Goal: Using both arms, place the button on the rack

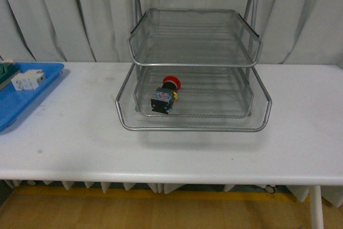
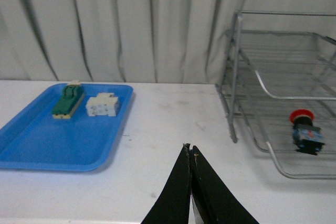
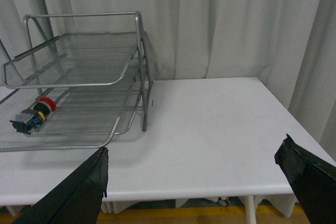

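You see the button (image 1: 166, 96) lying on its side in a lower tier of the rack (image 1: 193, 128), left of centre, red cap toward the back. Your left gripper (image 2: 190, 153) has its jaws pressed together (tips touching); your right gripper (image 3: 193, 150) is spread wide, holding nothing.

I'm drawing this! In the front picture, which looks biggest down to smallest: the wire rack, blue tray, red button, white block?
1. rack
2. blue tray, partly cut off by the edge
3. button and white block look about alike
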Tool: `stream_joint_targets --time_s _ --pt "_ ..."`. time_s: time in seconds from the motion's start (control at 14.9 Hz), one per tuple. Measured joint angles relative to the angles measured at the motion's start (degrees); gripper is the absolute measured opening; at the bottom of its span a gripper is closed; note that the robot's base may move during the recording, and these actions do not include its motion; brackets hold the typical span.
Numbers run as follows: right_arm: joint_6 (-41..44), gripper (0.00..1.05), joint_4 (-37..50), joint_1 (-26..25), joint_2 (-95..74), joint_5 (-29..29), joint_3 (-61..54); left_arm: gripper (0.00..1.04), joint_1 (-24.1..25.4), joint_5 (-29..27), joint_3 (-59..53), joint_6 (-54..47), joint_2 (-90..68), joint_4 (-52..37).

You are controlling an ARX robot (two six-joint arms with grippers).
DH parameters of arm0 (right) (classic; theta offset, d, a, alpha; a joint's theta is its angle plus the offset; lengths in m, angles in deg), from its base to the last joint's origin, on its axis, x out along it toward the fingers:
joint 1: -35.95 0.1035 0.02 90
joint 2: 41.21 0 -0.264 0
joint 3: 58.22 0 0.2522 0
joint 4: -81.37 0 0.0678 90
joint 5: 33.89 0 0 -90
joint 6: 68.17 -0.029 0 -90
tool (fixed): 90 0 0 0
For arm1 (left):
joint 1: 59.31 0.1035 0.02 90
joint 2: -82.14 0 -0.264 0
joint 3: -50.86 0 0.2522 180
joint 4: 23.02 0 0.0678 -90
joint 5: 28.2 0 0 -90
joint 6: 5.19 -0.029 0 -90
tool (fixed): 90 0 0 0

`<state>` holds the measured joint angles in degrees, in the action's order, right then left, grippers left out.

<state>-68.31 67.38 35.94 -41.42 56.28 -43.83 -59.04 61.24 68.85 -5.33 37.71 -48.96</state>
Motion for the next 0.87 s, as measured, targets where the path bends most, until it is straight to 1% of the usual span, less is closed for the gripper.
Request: stream_joint_targets --time_s 0.07,0.13,0.2,0.27,0.54,0.87 --pt "0.0 0.98 0.02 0.0 0.02 -0.02 0.0 0.02 -0.39 0.55 -0.83 -0.02 2.4 1.36" --pt "0.0 0.98 0.02 0.0 0.0 0.0 0.0 0.02 -0.39 0.55 -2.82 -0.02 2.71 -0.92" --pt "0.0 0.98 0.02 0.0 0.02 0.0 0.0 0.02 -0.33 0.59 -3.69 -0.02 4.63 2.73" --pt "0.0 0.98 0.02 0.0 0.02 0.0 0.0 0.02 -0.33 0.55 -3.69 -0.02 6.95 3.56" --pt "0.0 0.98 0.02 0.0 0.02 0.0 0.0 0.02 -0.33 0.52 -3.72 -0.02 17.51 13.2" --pt "0.0 0.98 0.02 0.0 0.02 0.0 0.0 0.02 -0.33 0.55 -3.72 -0.02 26.51 21.68"
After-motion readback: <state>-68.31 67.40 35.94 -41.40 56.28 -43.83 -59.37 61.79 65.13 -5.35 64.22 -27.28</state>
